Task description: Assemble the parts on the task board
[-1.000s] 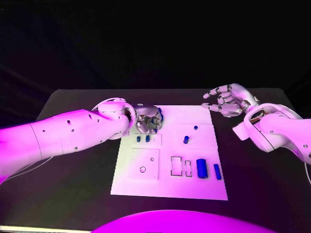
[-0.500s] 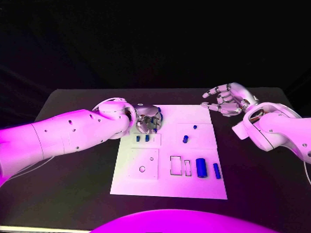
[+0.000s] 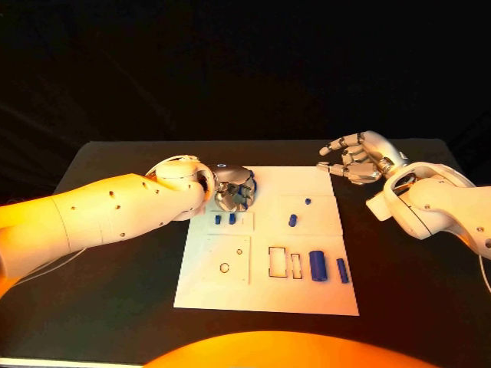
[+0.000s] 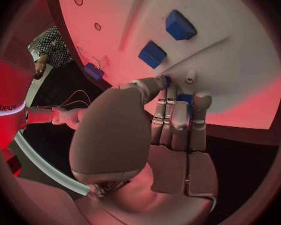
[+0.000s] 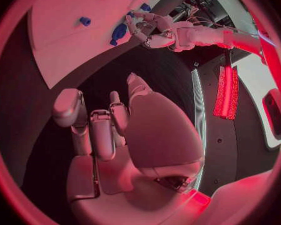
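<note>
Parts are sitting on the white task board (image 3: pixel 270 295) in the middle of the black worktop (image 3: pixel 113 307): seven blue pieces are showing in the head view, among them a thick cylinder (image 3: pixel 317 265) and a slim one (image 3: pixel 342 270). Left hand (image 3: pixel 235 189) is hovering over the board's far left corner, fingers curled; whether it is grasping anything, I cannot tell. Right hand (image 3: pixel 358 157) is hanging off the board's far right corner, fingers loosely bent, grasping nothing.

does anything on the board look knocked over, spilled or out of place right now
Nothing stands out. The task board lies flat on the table, its blue parts tidy. The left hand is over its far corner; the right hand is off the board.
</note>
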Controlling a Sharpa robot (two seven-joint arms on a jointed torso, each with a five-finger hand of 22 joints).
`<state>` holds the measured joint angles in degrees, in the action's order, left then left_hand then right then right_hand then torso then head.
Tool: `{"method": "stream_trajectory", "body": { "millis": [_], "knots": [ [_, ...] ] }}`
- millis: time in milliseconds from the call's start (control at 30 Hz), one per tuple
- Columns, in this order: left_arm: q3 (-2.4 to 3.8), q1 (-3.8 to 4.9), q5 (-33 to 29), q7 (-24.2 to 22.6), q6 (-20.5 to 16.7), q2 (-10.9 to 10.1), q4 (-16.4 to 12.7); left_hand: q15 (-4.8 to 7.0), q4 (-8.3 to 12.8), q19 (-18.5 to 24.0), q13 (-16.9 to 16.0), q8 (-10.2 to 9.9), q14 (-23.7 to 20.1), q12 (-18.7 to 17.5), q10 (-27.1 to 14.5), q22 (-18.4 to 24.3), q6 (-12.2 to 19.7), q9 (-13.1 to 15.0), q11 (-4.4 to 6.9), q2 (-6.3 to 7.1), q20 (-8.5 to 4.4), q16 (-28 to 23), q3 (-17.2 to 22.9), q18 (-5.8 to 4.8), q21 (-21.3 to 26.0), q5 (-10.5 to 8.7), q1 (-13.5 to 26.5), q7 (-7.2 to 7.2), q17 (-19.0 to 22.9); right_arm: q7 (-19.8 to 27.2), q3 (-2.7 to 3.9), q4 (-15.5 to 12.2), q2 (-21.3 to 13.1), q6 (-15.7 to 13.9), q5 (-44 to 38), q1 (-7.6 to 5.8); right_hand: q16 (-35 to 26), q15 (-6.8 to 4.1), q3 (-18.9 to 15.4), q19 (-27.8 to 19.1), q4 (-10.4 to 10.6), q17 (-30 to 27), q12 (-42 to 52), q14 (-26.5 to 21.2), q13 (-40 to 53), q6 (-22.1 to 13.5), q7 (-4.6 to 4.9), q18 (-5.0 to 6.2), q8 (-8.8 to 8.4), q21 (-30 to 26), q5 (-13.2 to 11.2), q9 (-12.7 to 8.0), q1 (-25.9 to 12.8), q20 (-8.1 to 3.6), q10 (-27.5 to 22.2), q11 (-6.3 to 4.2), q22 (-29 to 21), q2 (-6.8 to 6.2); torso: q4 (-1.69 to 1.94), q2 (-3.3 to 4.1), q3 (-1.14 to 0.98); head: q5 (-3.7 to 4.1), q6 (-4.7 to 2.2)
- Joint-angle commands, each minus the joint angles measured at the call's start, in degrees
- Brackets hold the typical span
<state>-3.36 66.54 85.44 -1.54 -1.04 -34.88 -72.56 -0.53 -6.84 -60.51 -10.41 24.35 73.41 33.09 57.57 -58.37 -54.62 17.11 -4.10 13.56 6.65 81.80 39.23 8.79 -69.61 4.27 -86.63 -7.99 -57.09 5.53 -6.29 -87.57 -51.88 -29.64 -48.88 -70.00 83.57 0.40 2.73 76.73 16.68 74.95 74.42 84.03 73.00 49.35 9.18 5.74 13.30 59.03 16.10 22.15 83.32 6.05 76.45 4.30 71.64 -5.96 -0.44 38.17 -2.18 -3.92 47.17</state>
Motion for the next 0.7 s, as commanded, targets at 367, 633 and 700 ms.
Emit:
{"method": "stream_trajectory", "body": {
  "millis": [367, 633, 700],
  "knots": [
    [0.58, -0.40, -2.35, -0.09, -1.71, -2.06, -2.20, 0.04, 0.96, -0.86, -0.19, -0.68, 1.18, -1.23, 1.73, -0.71, -1.54, 0.43, 0.03, -0.44, -0.14, 0.51, 0.82, -0.72, -0.63, 0.34, 1.17, 0.10, -0.70, 0.73, 0.01, 0.18, 0.22, 0.56, -0.49, 0.04, -0.18, -0.51, 0.30, -0.14, -0.09, 2.74, -0.12, 2.64, -0.05, -0.26, -0.07, 0.53, 0.36, -0.27, 0.20, -0.07, 0.17, -0.15, -0.09, -0.13, -0.05, 0.08, 0.09, -0.05, 0.04, -0.27, -0.20],
    [1.84, -0.38, -4.45, 0.77, -1.63, -4.73, -5.07, 0.00, 1.15, -1.00, -0.18, -0.93, 1.36, -1.62, 1.96, -0.87, -1.65, 0.49, -0.02, -0.29, -0.17, 0.54, 0.96, -0.75, -0.74, 0.37, 1.49, 0.04, -0.84, 0.84, 0.01, 0.15, 0.15, 0.45, -0.49, 0.12, -0.18, -0.51, 0.30, -0.14, -0.09, 2.74, -0.12, 2.64, -0.05, -0.26, -0.07, 0.53, 0.36, -0.27, 0.20, -0.07, 0.17, -0.15, -0.09, -0.13, -0.05, 0.08, 0.23, -0.25, -0.02, -0.49, -0.23],
    [2.08, -0.38, -4.63, 0.79, -1.96, -5.44, -5.75, -0.01, 1.16, -0.99, -0.18, -0.98, 1.39, -1.69, 2.00, -0.86, -1.66, 0.50, -0.03, -0.25, -0.17, 0.55, 0.96, -0.75, -0.73, 0.36, 1.58, 0.03, -0.87, 0.85, 0.01, 0.13, 0.10, 0.45, -0.49, 0.13, -0.18, -0.51, 0.30, -0.14, -0.09, 2.74, -0.12, 2.64, -0.05, -0.26, -0.07, 0.53, 0.36, -0.27, 0.20, -0.07, 0.17, -0.15, -0.09, -0.13, -0.05, 0.08, 0.21, -0.23, -0.01, -0.60, -0.27]
  ]
}}
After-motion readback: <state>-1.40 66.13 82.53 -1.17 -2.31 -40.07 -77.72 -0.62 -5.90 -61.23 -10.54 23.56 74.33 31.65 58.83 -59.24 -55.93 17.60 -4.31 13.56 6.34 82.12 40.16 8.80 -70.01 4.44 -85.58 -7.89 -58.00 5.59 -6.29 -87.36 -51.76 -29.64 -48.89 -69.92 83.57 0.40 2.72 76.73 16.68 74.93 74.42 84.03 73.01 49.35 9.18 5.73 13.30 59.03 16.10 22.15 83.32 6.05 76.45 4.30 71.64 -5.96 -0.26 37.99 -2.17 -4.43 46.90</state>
